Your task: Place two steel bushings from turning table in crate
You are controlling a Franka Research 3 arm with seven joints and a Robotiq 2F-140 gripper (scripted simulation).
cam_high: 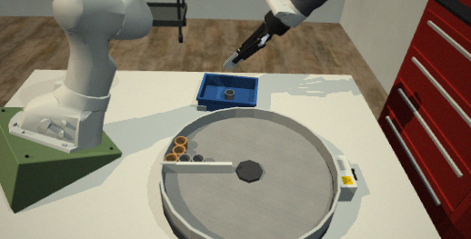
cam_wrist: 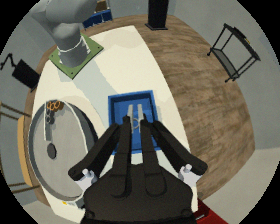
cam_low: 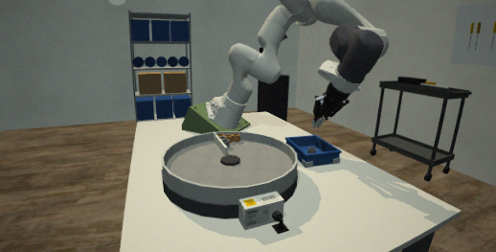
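Note:
The blue crate [cam_high: 241,103] [cam_low: 320,158] [cam_wrist: 111,107] holds one grey steel bushing [cam_high: 229,94] [cam_low: 311,149], standing upright on its floor. My gripper [cam_high: 229,62] [cam_low: 316,123] [cam_wrist: 135,110] is above the crate, pointing down at a slant. Its fingers are nearly together, with a narrow gap and nothing between them. On the turning table [cam_high: 291,146] [cam_low: 206,192] [cam_wrist: 71,155], two grey steel bushings [cam_high: 185,158] [cam_high: 197,158] stand in a row along the white bar. Three copper-coloured bushings [cam_high: 180,141] [cam_high: 179,150] [cam_high: 171,157] stand beside them at the rim.
The white bar [cam_high: 205,168] [cam_low: 221,144] reaches from the turning table's rim towards its dark hub [cam_high: 249,171] [cam_low: 230,160]. The table's raised rim stands close beside the crate. A control box [cam_high: 346,187] [cam_low: 260,210] is at the turning table's outer side.

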